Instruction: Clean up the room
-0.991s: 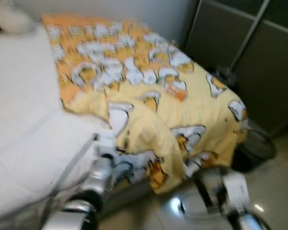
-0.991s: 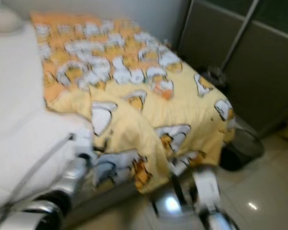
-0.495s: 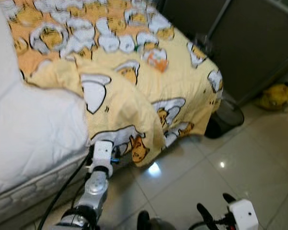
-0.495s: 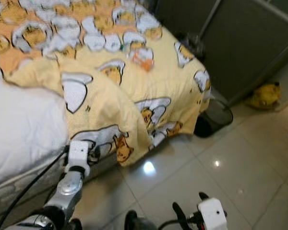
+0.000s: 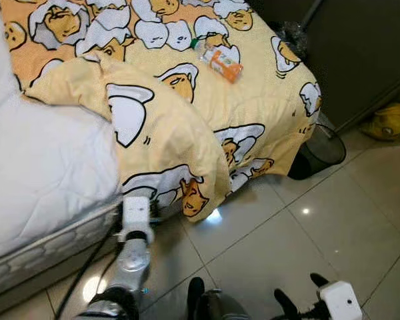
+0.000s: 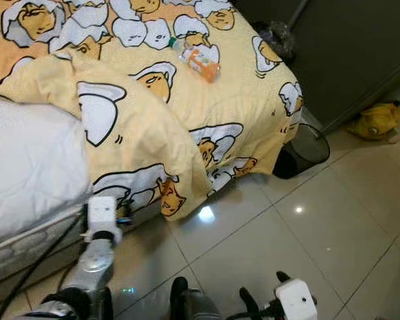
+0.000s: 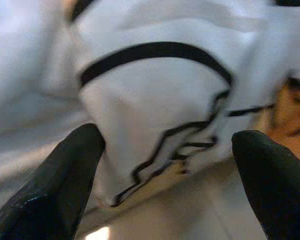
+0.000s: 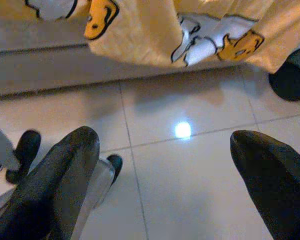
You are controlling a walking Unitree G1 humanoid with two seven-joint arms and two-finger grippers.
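Left wrist view has the left gripper (image 7: 165, 165) spread apart just before the blanket (image 5: 207, 127) hem; the right gripper (image 8: 165, 175) hangs spread over floor. A bottle (image 5: 221, 61) lies far on the bed. Best pinch the hem deep, then pull straight.

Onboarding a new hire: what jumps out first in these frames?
The yellow cartoon-print blanket rumpled across the bed, one corner hanging above the tiled floor. An orange-labelled bottle lies on it near the far edge. The left gripper is open at the hanging corner; a black wire bin stands by the bed's foot.
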